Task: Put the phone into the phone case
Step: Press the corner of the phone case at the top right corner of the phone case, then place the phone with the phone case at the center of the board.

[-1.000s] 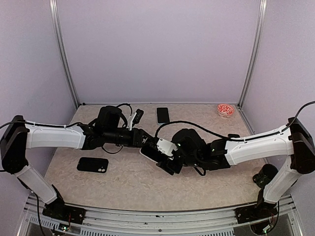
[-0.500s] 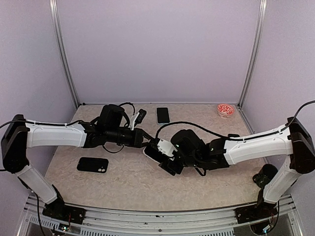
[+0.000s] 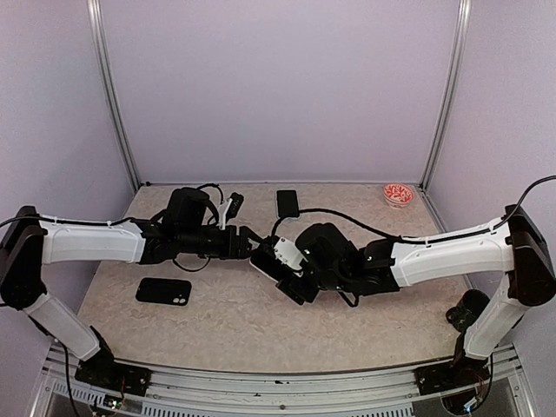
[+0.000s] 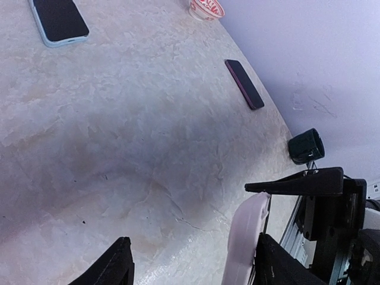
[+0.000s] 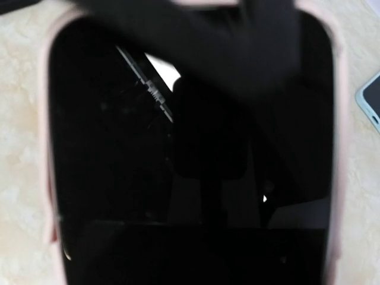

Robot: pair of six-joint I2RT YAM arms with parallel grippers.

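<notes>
Drawn back from the pink case [image 4: 246, 237], the left gripper [image 3: 246, 241] is seen with jaws apart; the phone [image 5: 190, 148], framed by that case, is clamped above the table [image 3: 217, 330] by the jaws of the right gripper [image 3: 280, 269].

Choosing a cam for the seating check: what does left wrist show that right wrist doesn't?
Left wrist only: the pink case seen edge-on, plus a bowl and a dark phone lying on the table. Right wrist only: the phone face-on, its dark screen filling the case's rim. Both: the pink case and the blue-cased phone lying on the table.
</notes>
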